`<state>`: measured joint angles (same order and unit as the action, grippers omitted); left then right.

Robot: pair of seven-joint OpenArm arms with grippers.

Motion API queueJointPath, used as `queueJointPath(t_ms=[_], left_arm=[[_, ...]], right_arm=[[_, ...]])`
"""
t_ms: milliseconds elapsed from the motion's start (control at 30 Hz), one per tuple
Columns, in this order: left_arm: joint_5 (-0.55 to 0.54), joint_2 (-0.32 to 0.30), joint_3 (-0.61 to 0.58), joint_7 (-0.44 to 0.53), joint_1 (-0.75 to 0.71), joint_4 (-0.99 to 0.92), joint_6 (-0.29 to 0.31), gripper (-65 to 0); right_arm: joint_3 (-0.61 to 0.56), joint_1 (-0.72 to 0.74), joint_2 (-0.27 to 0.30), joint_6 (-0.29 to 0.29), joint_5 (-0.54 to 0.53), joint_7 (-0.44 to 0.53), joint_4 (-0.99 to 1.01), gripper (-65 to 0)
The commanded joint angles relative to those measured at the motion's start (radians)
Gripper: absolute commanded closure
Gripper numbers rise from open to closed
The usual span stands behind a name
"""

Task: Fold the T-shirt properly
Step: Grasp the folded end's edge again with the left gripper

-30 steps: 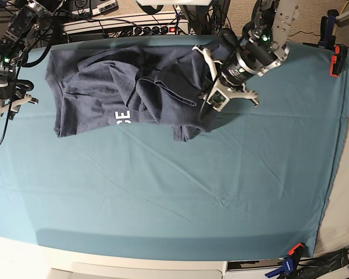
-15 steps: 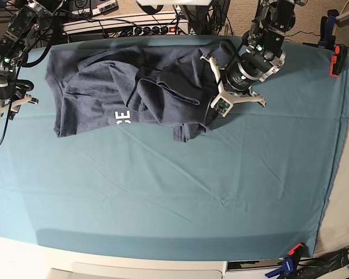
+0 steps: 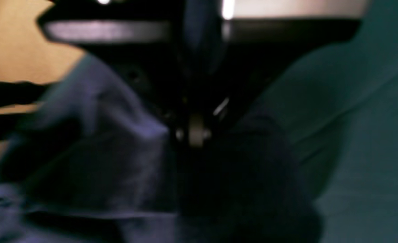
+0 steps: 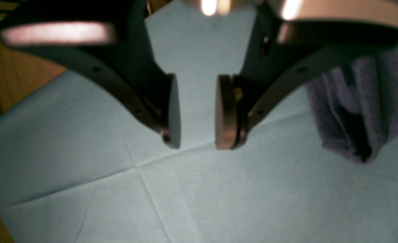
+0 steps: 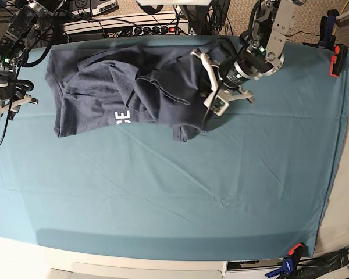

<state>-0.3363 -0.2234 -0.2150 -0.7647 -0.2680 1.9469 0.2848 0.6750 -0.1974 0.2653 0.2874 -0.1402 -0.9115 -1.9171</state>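
The left pincer point(image 5: 211, 81) has been swung back onto the T-shirt point(image 5: 128, 87), crumpled at the counter point(image 5: 180, 192) far edge; its grip is lost in blur, while the right pincer point(image 4: 193, 111) is held slightly spread

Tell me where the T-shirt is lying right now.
In the base view the T-shirt lies crumpled on the far left part of the teal cloth, its right edge under the left pincer.
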Motion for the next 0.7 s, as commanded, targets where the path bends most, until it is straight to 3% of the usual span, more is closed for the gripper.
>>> queueJointPath(t_ms=[0,600,667], left_arm=[[-0.029,0.011,0.001,0.020,0.007,0.021,0.005,0.0],[-0.053,0.029,-0.161,-0.006,0.002,0.021,0.005,0.0],[-0.055,0.029,-0.161,-0.014,0.002,0.021,0.029,0.0]], right_arm=[[0.006,0.006,0.017,-0.004,-0.002,0.029,-0.018,-18.9],[0.006,0.006,0.017,-0.004,-0.002,0.029,-0.018,-18.9],[0.006,0.006,0.017,-0.004,-0.002,0.029,-0.018,-18.9]])
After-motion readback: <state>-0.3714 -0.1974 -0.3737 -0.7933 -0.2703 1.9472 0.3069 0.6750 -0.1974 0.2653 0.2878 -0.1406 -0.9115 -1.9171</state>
